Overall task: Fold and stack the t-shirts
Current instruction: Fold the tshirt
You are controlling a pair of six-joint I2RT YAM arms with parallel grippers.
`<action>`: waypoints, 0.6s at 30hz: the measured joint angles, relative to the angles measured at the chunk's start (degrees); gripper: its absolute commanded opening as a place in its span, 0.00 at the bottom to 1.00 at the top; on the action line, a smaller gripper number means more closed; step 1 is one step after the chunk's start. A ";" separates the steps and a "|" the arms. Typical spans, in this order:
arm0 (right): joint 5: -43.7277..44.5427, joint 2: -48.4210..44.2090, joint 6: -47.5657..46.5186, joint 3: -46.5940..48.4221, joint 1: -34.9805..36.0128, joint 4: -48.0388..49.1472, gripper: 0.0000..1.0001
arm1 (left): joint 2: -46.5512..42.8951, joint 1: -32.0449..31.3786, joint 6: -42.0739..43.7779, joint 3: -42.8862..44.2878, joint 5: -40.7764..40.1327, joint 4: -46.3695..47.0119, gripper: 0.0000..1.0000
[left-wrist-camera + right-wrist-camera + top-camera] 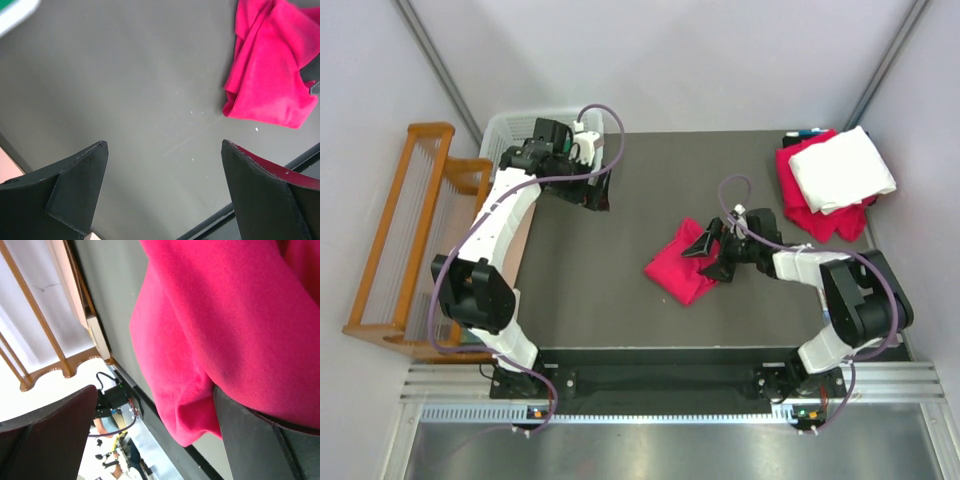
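At the far right corner of the dark counter (610,290), a folded white cloth t-shirt (842,168) lies on a flattened crimson-pink cloth t-shirt (807,215), so a stack exists. Another crimson-pink t-shirt (680,270) sits mid-counter, bunched and well apart from the stack. The right end effector (709,254) stands wide open against it, gripping nothing. The left end effector (164,145), wide open and empty, hovers near the white lattice basket (510,125). Tidying and stacking this shirt appears to remain.

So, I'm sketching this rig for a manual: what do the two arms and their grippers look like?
The left arm and right arm have white link shells with bulky black joint housings, and a thin purple-grey cable loops loosely along each. The left gripper and right gripper are matte black, each with two broad wedge-shaped fingers tapering to a point. No markings are legible.
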 measured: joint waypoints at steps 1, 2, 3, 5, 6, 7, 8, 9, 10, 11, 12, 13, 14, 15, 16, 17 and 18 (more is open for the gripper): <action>-0.24 0.57 -0.09 0.26 0.02 0.07 1.00 | 0.00 0.02 0.11 -0.46 -0.04 -0.13 0.99; 0.09 0.83 -0.50 0.52 0.02 -0.57 1.00 | 0.00 0.02 0.24 -0.70 -0.07 -0.28 0.99; 1.14 1.07 -1.42 1.25 0.00 -2.45 1.00 | 0.00 0.02 0.39 -0.81 -0.07 -0.42 0.99; 3.67 1.09 -3.43 2.82 0.04 -6.45 1.00 | 0.00 0.02 0.68 -0.81 -0.07 -0.46 0.99; 4.83 0.87 -4.48 3.48 0.07 -8.26 1.00 | 0.00 0.02 0.74 -0.85 -0.07 -0.46 0.99; 6.10 0.39 -5.49 4.02 0.11 -10.21 1.00 | 0.00 0.02 0.87 -0.96 -0.09 -0.46 0.99; 7.72 -0.39 -6.51 4.76 0.13 -12.46 1.00 | 0.00 0.02 0.94 -1.09 -0.09 -0.44 0.99; 9.75 -1.44 -7.96 5.84 0.15 -15.37 1.00 | 0.00 0.02 1.07 -1.36 -0.09 -0.42 0.99; 12.59 -2.73 -9.57 7.39 0.13 -18.69 1.00 | 0.00 0.02 1.11 -1.70 -0.09 -0.42 0.99; 14.64 -3.76 -10.75 8.87 0.11 -21.33 1.00 | 0.00 0.02 1.11 -1.99 -0.11 -0.39 0.99; 17.07 -4.79 -12.17 11.23 0.09 -24.87 1.00 | 0.00 0.02 1.14 -2.38 -0.11 -0.44 0.99; 19.30 -5.70 -13.51 14.23 0.09 -28.13 1.00 | 0.00 0.02 1.16 -2.73 -0.11 -0.42 0.99; 21.03 -6.49 -14.71 17.38 0.11 -30.53 1.00 | 0.00 0.02 1.16 -3.08 -0.09 -0.44 0.99; 22.29 -7.32 -15.78 20.44 0.09 -32.11 0.99 | 0.00 0.02 1.16 -3.26 -0.11 -0.44 0.99; 22.69 -8.00 -16.50 22.69 0.11 -33.14 1.00 | 0.00 0.02 1.16 -3.48 -0.11 -0.39 0.99; 22.73 -8.76 -17.29 25.35 0.11 -34.18 1.00 | -0.02 0.02 1.16 -3.65 -0.13 -0.39 0.99; 22.29 -9.46 -17.81 28.02 0.17 -35.10 1.00 | -0.04 0.02 1.16 -3.82 -0.28 -0.37 0.99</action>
